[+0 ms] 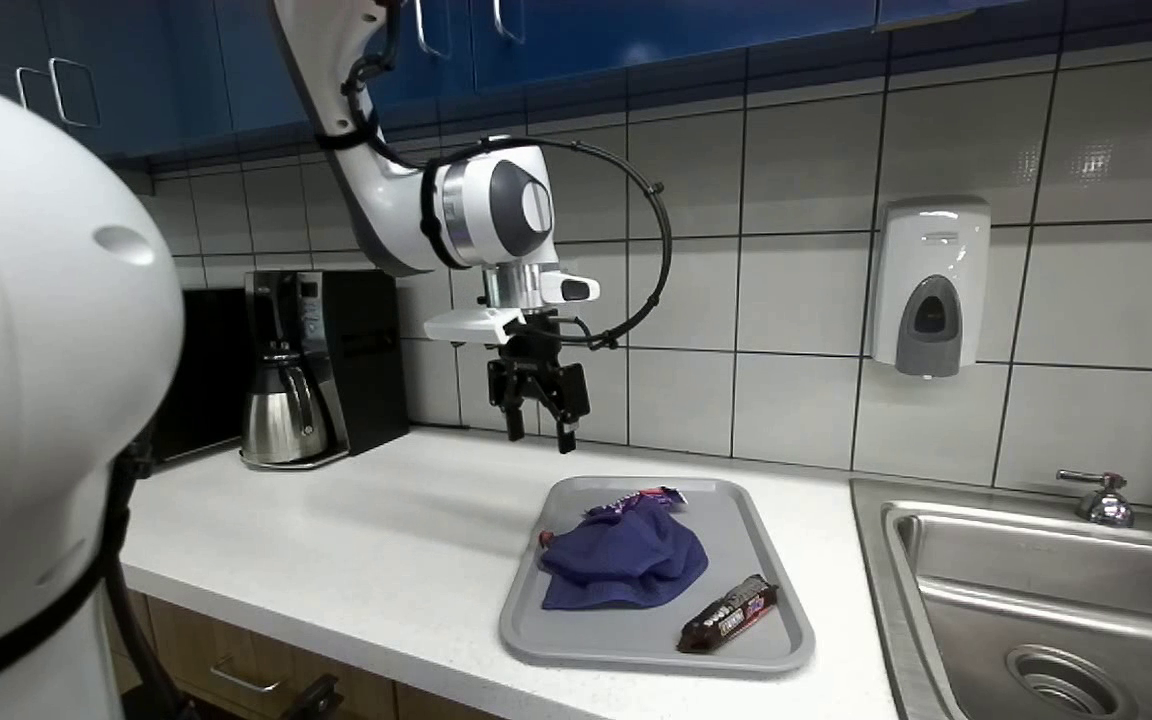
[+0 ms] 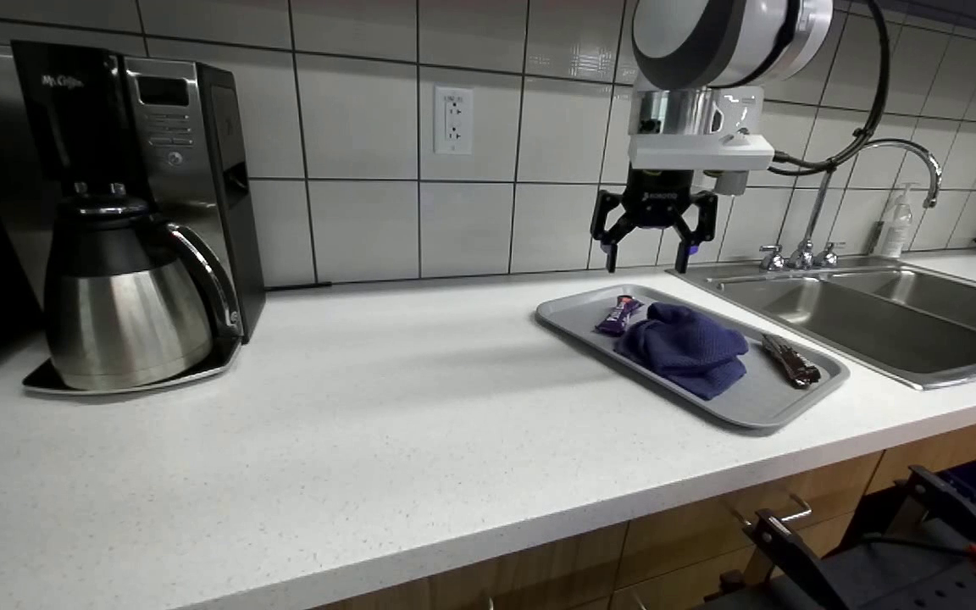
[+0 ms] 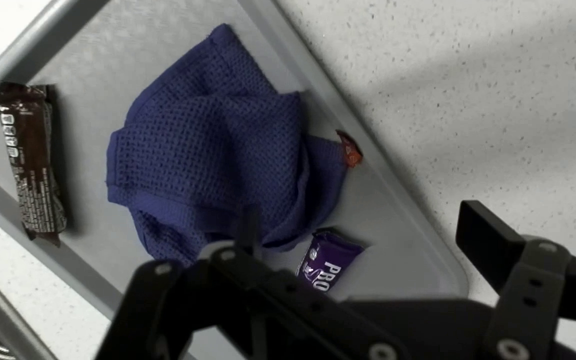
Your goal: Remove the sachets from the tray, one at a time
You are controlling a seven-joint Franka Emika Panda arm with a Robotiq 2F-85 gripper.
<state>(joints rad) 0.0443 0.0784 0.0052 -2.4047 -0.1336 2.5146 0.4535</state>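
Pale wall tiles (image 2: 361, 229), with a white dispenser (image 1: 931, 225) fixed to them, rise behind a speckled counter (image 2: 352, 440) under blue cabinets (image 1: 676, 35). A coffee maker (image 2: 170, 127) with a steel carafe (image 2: 128, 322) stands well apart from the grey tray (image 1: 736, 545), which lies flat on the counter near the metal sink (image 1: 891, 570).

My gripper (image 2: 647, 261) hangs in the air above the tray, pointing down, its jaws spread apart. On the tray lies a purple sachet (image 3: 329, 257); in the wrist view it shows in the gap between my jaws, well below them, and I block part of it. It is just beside a rumpled blue cloth (image 3: 208, 150); whether the two touch I cannot tell. A brown sachet (image 3: 28, 160) lies on the same tray, across the cloth from the purple one, toward the sink, near a corner and apart from the cloth. At the cloth's edge, near the tray's rim on the side away from the sink, an orange-red wrapper end (image 3: 351, 151) peeks out; how much more of it the cloth covers I cannot see.
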